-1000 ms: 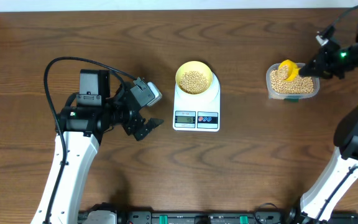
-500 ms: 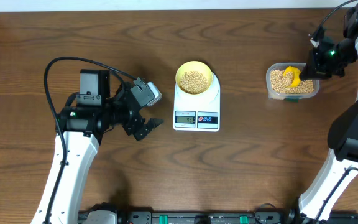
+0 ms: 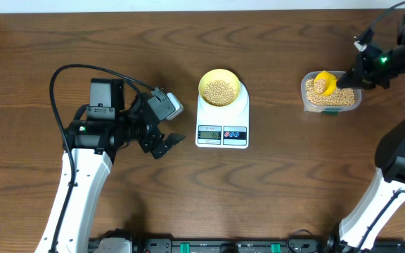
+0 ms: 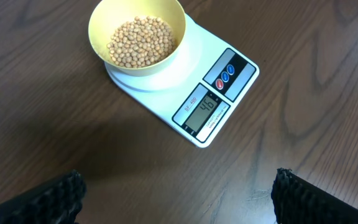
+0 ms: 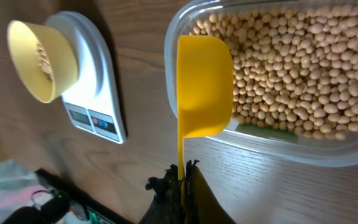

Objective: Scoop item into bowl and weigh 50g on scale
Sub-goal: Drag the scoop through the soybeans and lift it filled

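Observation:
The pale-yellow bowl [image 3: 219,87] holds tan beans [image 3: 220,89] and sits on the white scale [image 3: 222,121]; in the left wrist view the bowl [image 4: 137,37] is on the scale [image 4: 194,87] and the display [image 4: 204,110] reads 46. My right gripper [image 3: 350,79] is shut on the handle of a yellow scoop [image 3: 323,81], which holds beans over the clear tub [image 3: 331,92]. In the right wrist view the scoop [image 5: 202,84] shows its underside above the tub's beans [image 5: 297,68], held by my gripper [image 5: 183,171]. My left gripper [image 3: 166,144] is open and empty, left of the scale.
The clear tub [image 5: 272,140] stands at the table's right side. A black cable [image 3: 69,70] loops over the left arm. Equipment runs along the table's front edge [image 3: 209,246].
The scoop was tilted over the tub's beans half a second ago and is now turned back with beans in it. The right wrist rotated back. The left arm has not moved.

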Available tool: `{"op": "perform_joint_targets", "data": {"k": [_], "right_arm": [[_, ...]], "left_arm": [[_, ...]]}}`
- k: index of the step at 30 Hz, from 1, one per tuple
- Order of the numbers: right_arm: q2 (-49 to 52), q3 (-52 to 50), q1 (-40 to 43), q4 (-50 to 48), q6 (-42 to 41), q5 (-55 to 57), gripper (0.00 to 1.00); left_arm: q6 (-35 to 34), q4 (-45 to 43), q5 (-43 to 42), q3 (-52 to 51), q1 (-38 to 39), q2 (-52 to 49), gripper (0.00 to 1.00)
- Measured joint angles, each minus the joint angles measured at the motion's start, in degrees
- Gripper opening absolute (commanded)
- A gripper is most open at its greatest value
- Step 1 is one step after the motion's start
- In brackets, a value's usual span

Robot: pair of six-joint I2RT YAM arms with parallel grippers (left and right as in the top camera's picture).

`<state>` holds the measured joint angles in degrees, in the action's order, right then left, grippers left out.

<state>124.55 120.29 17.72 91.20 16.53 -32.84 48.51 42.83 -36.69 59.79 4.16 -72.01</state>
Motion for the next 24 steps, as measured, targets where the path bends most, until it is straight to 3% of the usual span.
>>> {"op": "perform_joint_targets", "data": {"k": [18,24], "right_arm": [[0.0,0.0,1.1,-1.5,5.0,-16.0,0.01],[0.0,0.0,-2.6,-5.7,3.9,-18.8,0.01]], "left_arm": [[0.0,0.0,0.0,0.0,0.0,0.0,0.98],[0.0,0.0,0.0,0.0,0.0,0.0,0.97]]}}
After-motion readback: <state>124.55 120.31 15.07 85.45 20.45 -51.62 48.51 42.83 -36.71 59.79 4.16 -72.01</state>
